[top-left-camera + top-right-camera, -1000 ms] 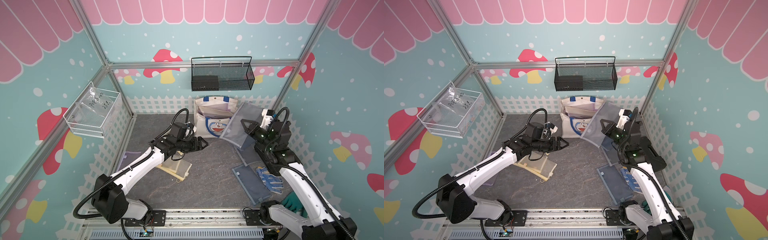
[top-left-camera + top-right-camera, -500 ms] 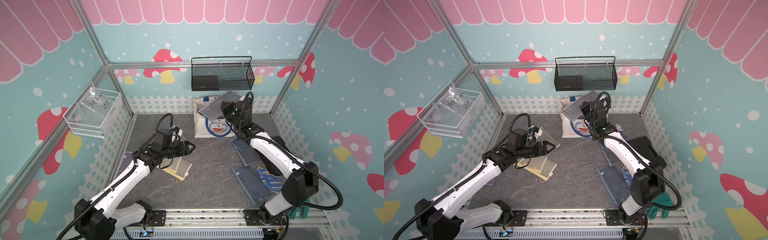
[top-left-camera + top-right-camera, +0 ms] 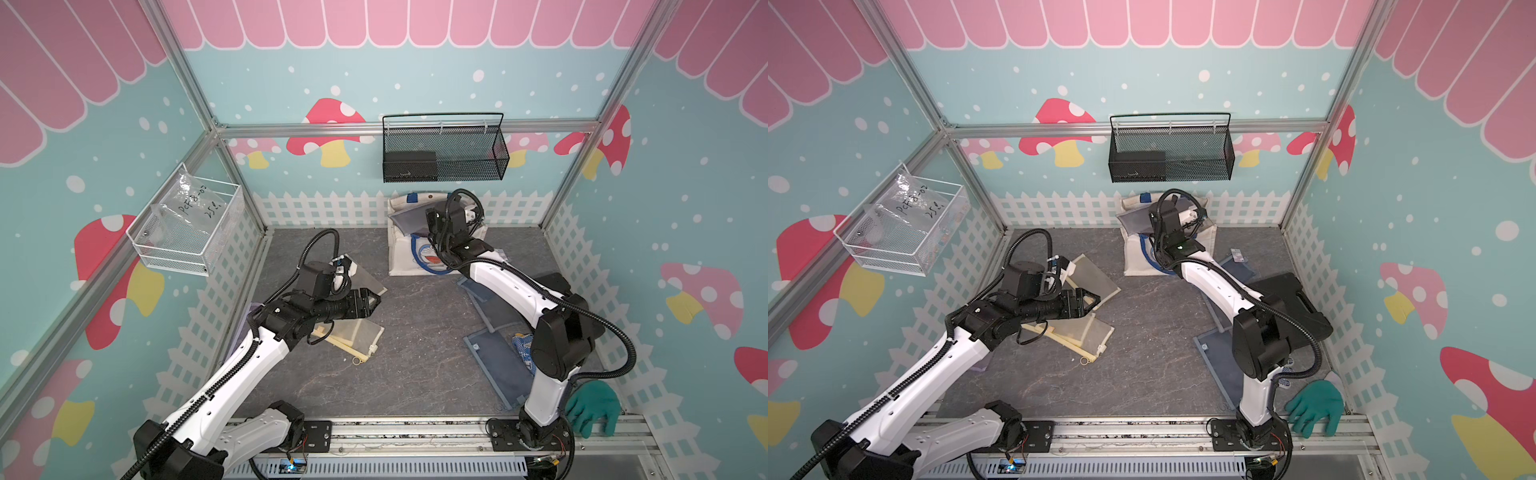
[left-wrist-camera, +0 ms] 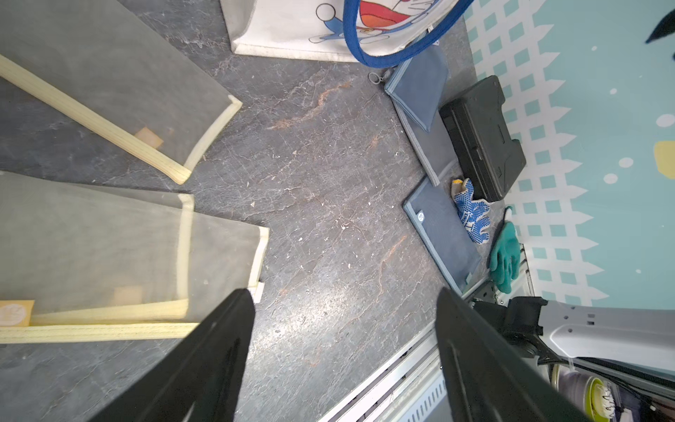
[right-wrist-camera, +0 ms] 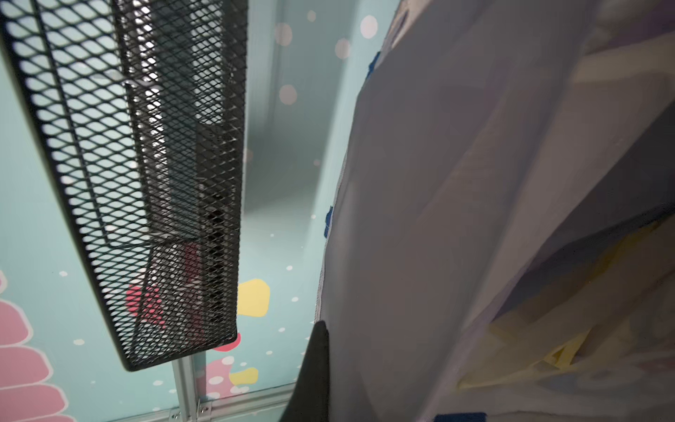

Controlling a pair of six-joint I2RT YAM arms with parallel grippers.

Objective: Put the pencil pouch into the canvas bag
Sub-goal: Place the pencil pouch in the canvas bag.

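It was a robot test booth made to look like a playroom. The walls (image 3: pixel 415 83) were teal with white dots, red mushrooms and a pink wavy trim at twelve o'clock. A white paper fence (image 3: pixel 324 208) ran along the bottom of the walls. Silver metal bars (image 3: pixel 399 126) held the walls up like a frame. Two robot arms were bolted to a metal rail (image 3: pixel 399 436) at six o'clock. The floor (image 3: pixel 415 332) was dark grey like stone.
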